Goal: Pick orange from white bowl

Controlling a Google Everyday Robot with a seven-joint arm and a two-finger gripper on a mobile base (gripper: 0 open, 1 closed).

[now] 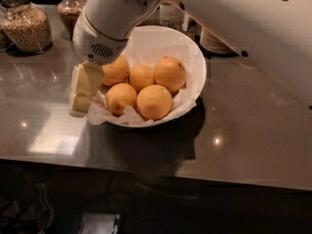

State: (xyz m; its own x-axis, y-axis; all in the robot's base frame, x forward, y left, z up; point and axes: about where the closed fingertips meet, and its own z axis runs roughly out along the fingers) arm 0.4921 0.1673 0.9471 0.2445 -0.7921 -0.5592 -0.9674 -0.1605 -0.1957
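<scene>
The white bowl [195,65], wide and lined with crumpled white paper, stands mid-counter with several oranges in it. The orange [154,101], the largest and yellowish, lies at the front of the bowl. Another with dark specks [169,73] sits behind it, and smaller ones lie to the left [121,98]. My gripper [80,106] hangs just outside the bowl's left rim, pointing down well above the counter, beside the left-most orange [116,69]. It holds no orange. My arm crosses the top of the view.
Two glass jars of grain [27,26] [73,6] stand at the back left. Stacked small white bowls [214,42] sit behind the bowl, mostly hidden by my arm. The grey counter [253,121] ends at a front edge, with dark floor below.
</scene>
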